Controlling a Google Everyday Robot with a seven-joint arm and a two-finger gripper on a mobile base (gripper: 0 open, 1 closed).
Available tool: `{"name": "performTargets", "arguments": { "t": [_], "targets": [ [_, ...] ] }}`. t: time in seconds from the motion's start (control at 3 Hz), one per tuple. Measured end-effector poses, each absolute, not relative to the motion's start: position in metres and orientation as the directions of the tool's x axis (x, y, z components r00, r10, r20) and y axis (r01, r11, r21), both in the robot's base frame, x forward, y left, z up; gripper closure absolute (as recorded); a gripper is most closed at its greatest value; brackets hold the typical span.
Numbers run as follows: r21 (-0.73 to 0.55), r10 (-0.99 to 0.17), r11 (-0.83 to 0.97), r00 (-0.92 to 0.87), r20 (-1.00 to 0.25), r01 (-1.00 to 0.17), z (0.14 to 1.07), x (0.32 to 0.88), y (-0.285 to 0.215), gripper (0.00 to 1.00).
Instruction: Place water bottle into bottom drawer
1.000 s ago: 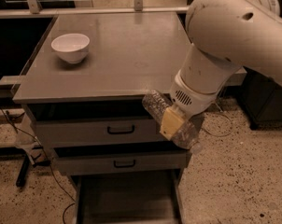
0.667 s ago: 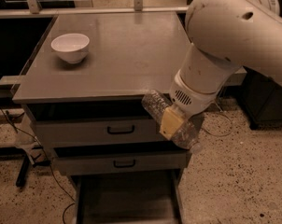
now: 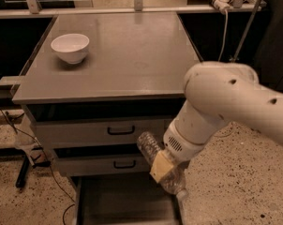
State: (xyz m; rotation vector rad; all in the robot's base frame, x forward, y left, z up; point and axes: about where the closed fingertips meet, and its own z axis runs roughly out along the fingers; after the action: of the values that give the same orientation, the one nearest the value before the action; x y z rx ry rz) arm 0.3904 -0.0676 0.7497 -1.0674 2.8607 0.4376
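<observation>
Now, bottom drawer (image 3: 118,198): pulled out at the foot of the cabinet, its grey floor bare where I can see it; the right wall runs under my wrist.
Floor (image 3: 235,191): speckled stone on both sides of the cabinet.
My gripper (image 3: 165,169): low at the cabinet's right front corner, above the right side of the open drawer, fingers clamped across the bottle's middle, one yellowish pad (image 3: 160,165) facing the camera.
Water bottle (image 3: 149,147): in my grip, tilted, one end up and to the left in front of the drawer faces, the other end down and to the right over the drawer's right edge. I cannot tell whether it touches the drawer.
My arm (image 3: 226,102): wide white link, coming in from the right and hiding the cabinet's right front corner.
Upper drawers: middle one (image 3: 85,165) and top one (image 3: 76,132) both pushed in, each with a black handle.
Cabinet top (image 3: 132,60): flat grey sheet.
White bowl (image 3: 70,47): upright near the far left corner of the top, well apart from my gripper.
</observation>
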Motion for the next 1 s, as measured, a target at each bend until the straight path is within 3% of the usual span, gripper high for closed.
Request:
{"name": "performTargets", "arguments": {
  "t": [0.33,1.0],
  "targets": [
    [0.344,-0.605,0.725,-0.790,-0.095,-0.597,0.695,0.366,-0.056,1.00],
    [0.367,-0.606,0.718,-0.791,-0.089,-0.591,0.679,0.355,-0.049,1.00]
  ]
}}
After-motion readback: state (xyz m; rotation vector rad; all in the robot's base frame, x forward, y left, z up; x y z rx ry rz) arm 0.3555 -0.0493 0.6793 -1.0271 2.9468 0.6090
